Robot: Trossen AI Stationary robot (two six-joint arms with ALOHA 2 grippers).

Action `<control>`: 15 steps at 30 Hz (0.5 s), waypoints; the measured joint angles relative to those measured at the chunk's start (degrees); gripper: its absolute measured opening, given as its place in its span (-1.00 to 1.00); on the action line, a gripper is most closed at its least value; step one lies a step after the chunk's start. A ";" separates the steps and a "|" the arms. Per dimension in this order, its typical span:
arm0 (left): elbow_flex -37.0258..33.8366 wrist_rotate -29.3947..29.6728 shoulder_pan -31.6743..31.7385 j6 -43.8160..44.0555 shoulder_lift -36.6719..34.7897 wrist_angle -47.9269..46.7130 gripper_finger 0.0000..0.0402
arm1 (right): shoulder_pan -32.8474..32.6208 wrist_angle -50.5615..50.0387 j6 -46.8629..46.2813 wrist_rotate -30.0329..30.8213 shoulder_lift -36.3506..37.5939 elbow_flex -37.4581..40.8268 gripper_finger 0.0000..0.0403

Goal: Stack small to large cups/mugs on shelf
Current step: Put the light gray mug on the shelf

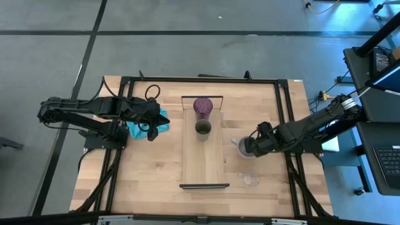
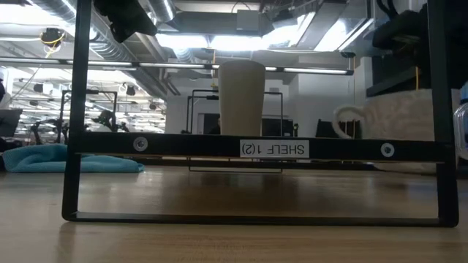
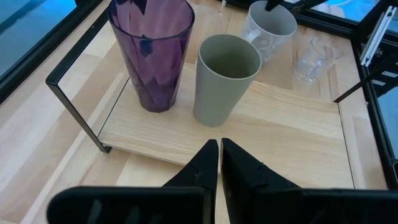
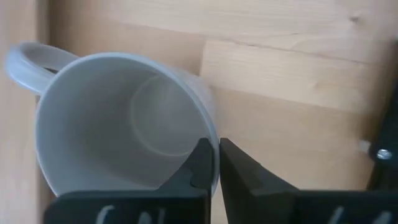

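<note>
A tall purple tumbler (image 1: 203, 106) and a small olive cup (image 1: 203, 129) stand upright on the far half of the long wooden shelf (image 1: 204, 165); both also show in the left wrist view, the tumbler (image 3: 152, 50) beside the cup (image 3: 225, 74). A grey handled mug (image 1: 242, 145) is just right of the shelf, with my right gripper (image 1: 248, 147) shut on it. A tiny clear glass (image 1: 250, 179) stands on the table nearer the front. My left gripper (image 3: 219, 158) is shut and empty, left of the shelf over a teal cloth (image 1: 159, 122). My right gripper pinches the mug's wall at the rim (image 4: 214, 144), on the side opposite the handle (image 4: 28, 59). One finger (image 4: 199, 167) is inside the mug and one (image 4: 236, 169) outside. The fingers come from above, slanting from the table's right. The mug's mouth faces up.
The shelf has thin black metal frames at its far end (image 1: 201, 97) and near end (image 1: 204, 185). Black rails (image 1: 282, 119) run along the tabletop's sides and far edge. The near half of the shelf board is bare.
</note>
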State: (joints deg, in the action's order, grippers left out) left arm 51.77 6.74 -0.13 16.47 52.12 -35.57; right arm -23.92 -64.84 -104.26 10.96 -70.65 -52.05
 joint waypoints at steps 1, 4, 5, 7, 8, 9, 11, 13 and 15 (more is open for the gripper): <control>0.00 0.00 -0.01 0.09 0.00 0.00 -0.93 | 0.42 0.74 1.12 -0.02 0.36 0.00 -0.93; 0.00 0.00 0.01 0.13 0.00 0.00 -0.93 | 1.53 1.23 4.95 -0.16 0.43 -0.88 -0.93; 0.00 0.03 -0.01 0.31 0.00 0.00 -0.93 | 1.96 1.11 6.96 -0.18 0.43 -1.34 -0.93; 0.00 0.44 0.01 0.96 0.00 0.00 -0.93 | 2.89 1.09 10.46 -0.18 0.38 -2.38 -0.93; 0.00 0.76 0.01 0.98 0.00 0.00 -0.93 | 3.40 0.82 11.92 -0.14 0.35 -2.94 -0.93; 0.00 1.01 0.01 0.98 0.00 0.00 -0.93 | 3.98 0.25 13.42 -0.12 0.35 -3.54 -0.93; 0.00 1.27 0.01 1.12 0.00 0.00 -0.93 | 5.30 -0.47 17.22 -0.04 0.35 -4.50 -0.93; 0.00 1.27 0.01 1.18 0.00 0.02 -0.93 | 6.75 -0.05 20.42 -0.17 0.32 -5.62 -0.93; 0.00 1.27 0.01 1.38 0.00 0.01 -0.93 | 8.20 0.48 23.20 -0.31 0.32 -6.82 -0.93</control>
State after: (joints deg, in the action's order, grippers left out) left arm 51.77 8.01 -0.12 17.85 52.12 -35.56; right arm -15.72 -64.36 -81.06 10.65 -70.32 -58.88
